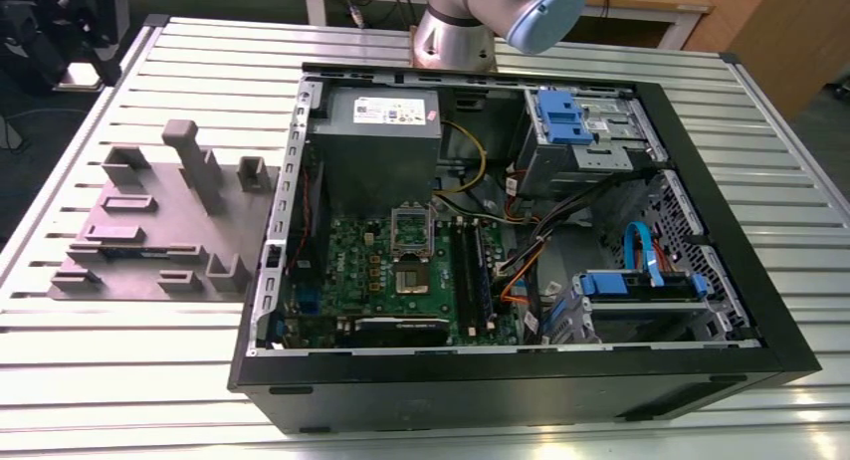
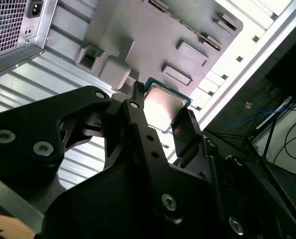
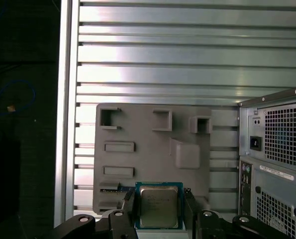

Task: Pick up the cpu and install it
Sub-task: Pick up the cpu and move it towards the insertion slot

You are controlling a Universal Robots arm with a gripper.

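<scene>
The cpu (image 3: 158, 207) (image 2: 162, 107) is a small square chip with a dull silver top and a pale green rim. It sits between the black fingers (image 3: 129, 205) of my gripper (image 3: 158, 211) (image 2: 161, 113), which is shut on its two opposite edges. In both wrist views the held chip hangs well above the grey fixture tray (image 3: 152, 149) (image 2: 152, 35). In the exterior view the open computer case (image 1: 519, 365) lies on its side, with the green motherboard and its shiny socket frame (image 1: 412, 243) exposed.
The slatted aluminium table (image 1: 133, 360) carries the grey fixture tray (image 1: 146, 231), with raised blocks, at the exterior view's left of the case. The arm's base (image 1: 459, 27) stands behind the case. The case's rear panel (image 3: 277, 164) is beside the tray. Cables and blue drive brackets (image 1: 638, 281) fill the case.
</scene>
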